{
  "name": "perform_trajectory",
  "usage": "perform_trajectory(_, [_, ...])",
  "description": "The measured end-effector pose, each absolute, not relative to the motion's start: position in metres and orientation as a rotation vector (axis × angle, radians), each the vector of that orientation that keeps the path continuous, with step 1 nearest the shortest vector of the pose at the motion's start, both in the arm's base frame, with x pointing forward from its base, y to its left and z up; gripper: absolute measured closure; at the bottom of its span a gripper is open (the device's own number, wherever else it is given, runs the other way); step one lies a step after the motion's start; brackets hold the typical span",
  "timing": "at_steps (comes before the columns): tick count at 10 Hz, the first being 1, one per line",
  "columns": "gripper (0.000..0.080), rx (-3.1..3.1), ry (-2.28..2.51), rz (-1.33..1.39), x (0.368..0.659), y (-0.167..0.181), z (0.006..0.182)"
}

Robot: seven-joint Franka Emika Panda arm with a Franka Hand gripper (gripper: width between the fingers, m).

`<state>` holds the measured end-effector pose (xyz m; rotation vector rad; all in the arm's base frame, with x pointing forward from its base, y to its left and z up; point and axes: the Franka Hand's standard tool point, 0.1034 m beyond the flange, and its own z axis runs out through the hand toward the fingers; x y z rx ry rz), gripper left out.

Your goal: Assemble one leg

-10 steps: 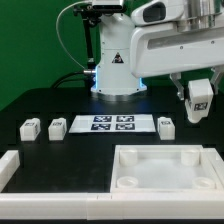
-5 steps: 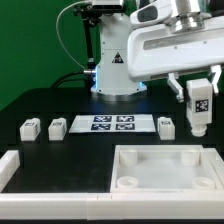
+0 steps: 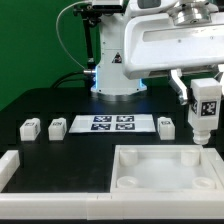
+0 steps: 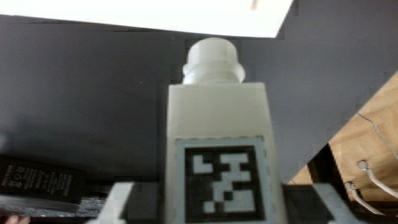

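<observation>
My gripper (image 3: 204, 92) is shut on a leg (image 3: 205, 112), a white block with a black-and-white tag, held upright in the air above the back right corner of the large white tray-like piece (image 3: 168, 170). In the wrist view the held leg (image 4: 221, 130) fills the middle, tag facing the camera and its round peg pointing away, with a finger (image 4: 128, 200) on either side. Three more legs lie on the table: two at the exterior view's left (image 3: 30, 127) (image 3: 57, 127) and one at the right (image 3: 166, 126).
The marker board (image 3: 111, 124) lies between the loose legs in front of the robot base (image 3: 118, 70). A white rimmed part (image 3: 8, 166) sits at the front left of the exterior view. The table is black.
The gripper has moved toward the exterior view's right and slightly down with the leg, which now hangs nearer the tray's back right corner.
</observation>
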<state>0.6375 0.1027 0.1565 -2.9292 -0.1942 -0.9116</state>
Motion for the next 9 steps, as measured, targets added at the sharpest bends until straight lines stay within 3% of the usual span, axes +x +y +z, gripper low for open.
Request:
perform_trajectory(3, [0.0509, -2.903, -0.176, -0.969, 0.633, 0.114, 0.146])
perform_trajectory(5, [0.0509, -2.903, -0.182, -0.987, 0.630, 0.122, 0.113])
perform_trajectory(9, [0.0509, -2.916, -0.182, -0.960, 0.626, 0.120, 0.100])
